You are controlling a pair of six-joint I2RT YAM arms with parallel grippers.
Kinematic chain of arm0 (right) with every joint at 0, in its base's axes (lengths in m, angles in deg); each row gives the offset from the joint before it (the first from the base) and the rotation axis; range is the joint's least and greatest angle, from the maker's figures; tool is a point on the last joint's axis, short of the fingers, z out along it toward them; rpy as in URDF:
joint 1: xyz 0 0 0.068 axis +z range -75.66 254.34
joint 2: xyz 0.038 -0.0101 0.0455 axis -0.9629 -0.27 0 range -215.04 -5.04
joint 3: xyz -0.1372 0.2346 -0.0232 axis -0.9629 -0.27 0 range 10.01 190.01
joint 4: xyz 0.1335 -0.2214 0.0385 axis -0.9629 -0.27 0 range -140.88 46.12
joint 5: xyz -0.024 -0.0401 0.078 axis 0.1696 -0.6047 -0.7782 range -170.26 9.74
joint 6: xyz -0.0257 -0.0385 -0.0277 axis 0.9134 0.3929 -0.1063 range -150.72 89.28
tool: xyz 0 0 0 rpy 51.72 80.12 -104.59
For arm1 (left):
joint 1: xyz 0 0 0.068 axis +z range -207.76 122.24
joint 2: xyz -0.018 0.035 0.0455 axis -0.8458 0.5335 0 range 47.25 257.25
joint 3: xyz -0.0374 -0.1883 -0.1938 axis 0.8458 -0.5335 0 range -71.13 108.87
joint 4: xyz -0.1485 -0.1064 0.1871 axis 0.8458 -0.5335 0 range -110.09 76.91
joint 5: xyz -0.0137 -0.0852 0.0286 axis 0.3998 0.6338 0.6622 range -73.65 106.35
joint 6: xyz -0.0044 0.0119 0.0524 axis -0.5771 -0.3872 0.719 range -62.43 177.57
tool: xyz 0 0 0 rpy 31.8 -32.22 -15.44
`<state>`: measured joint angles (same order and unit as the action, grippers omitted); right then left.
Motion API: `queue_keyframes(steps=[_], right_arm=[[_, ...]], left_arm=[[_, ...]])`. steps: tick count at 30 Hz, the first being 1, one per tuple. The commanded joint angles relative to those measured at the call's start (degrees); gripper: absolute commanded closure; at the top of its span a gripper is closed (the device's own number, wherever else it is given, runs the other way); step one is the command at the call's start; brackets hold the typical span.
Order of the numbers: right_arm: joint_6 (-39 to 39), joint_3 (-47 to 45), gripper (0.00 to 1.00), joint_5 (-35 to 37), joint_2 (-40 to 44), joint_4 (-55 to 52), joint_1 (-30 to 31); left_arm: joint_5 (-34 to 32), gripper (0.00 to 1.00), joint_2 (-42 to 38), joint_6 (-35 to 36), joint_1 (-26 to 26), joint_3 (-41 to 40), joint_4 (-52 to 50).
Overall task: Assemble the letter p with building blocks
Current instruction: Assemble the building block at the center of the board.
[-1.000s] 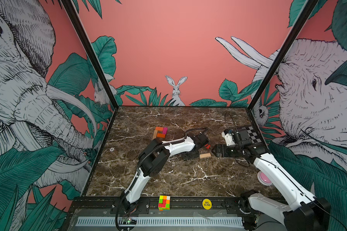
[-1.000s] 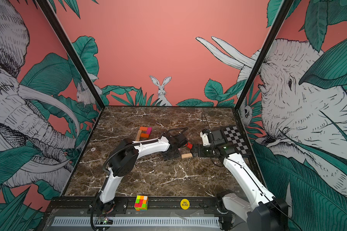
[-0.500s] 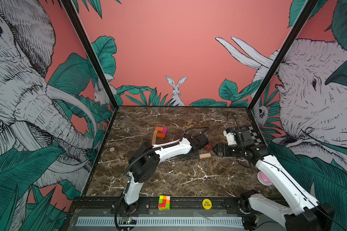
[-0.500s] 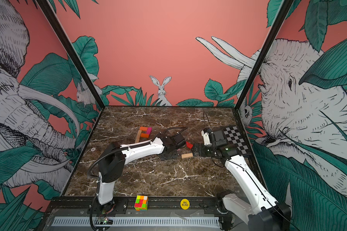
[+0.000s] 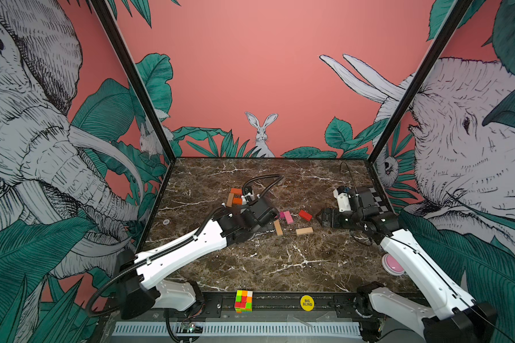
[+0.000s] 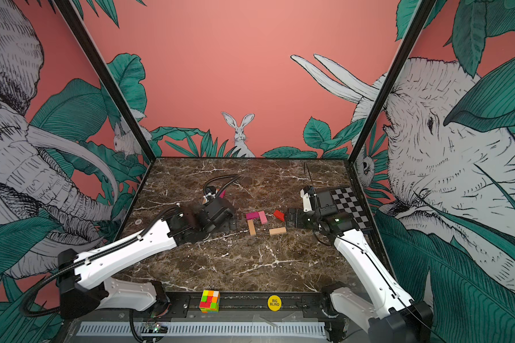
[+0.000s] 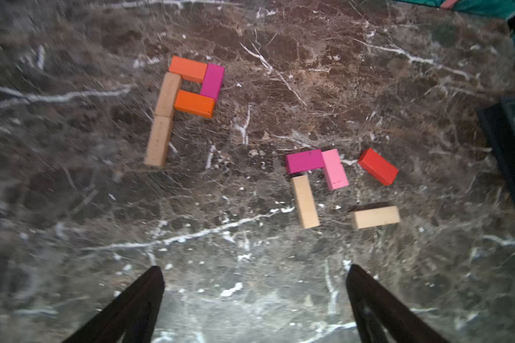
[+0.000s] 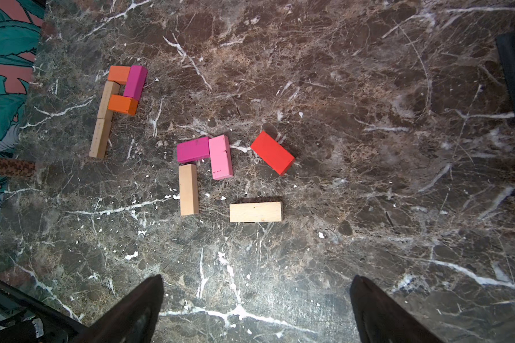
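Just counted and I get ten building blocks (image 8: 255,211) total: four tan blocks (image 7: 168,95) (image 7: 158,141) (image 7: 305,201) (image 7: 375,216), two orange blocks (image 7: 188,69) (image 7: 194,104), two magenta blocks (image 7: 212,80) (image 7: 304,161), one pink block (image 7: 335,169) and one red block (image 7: 378,166). Besides those there's one multicoloured puzzle cube (image 5: 243,301), one yellow BIG BLIND disc (image 5: 306,302), one checkerboard (image 6: 350,205) and one pink round thing (image 5: 392,264).

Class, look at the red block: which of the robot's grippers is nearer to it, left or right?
Right. The right gripper sits just beside the red block, jaws open, not touching it. The left gripper is farther off, on the far side of the pink block, jaws open too.
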<state>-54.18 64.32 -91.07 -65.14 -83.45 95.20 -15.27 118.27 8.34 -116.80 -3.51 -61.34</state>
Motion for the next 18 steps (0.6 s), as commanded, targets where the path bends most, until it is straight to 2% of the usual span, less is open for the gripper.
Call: queue_keyframes(steps=[1, 8, 10, 12, 14, 18], right_arm=[[-2.0, 1.2, 0.03, 4.5, -1.3, 1.4, 4.1], [-7.1, 1.7, 0.04, 10.8, -7.9, 4.6, 14.3], [-8.6, 1.5, 0.04, 11.3, -10.1, 6.6, 16.7], [-9.9, 1.8, 0.06, 12.1, -13.0, 8.1, 18.7], [-11.1, 2.6, 0.09, 12.4, -16.3, 9.5, 20.8], [-11.9, 5.7, 0.11, 14.8, -22.7, 10.4, 25.3]], left_arm=[[-4.4, 0.00, -8.5, 16.4, 0.9, -6.5, 7.3], [1.1, 0.01, -26.1, 40.7, 4.7, -21.6, 23.9], [1.2, 0.00, -29.7, 45.1, 4.7, -25.5, 27.0], [0.5, 0.00, -32.7, 47.0, 4.7, -28.3, 29.1], [-1.4, 0.01, -35.0, 44.9, 4.8, -29.3, 29.8], [1.5, 0.01, -36.4, 47.7, 4.8, -28.6, 28.7]])
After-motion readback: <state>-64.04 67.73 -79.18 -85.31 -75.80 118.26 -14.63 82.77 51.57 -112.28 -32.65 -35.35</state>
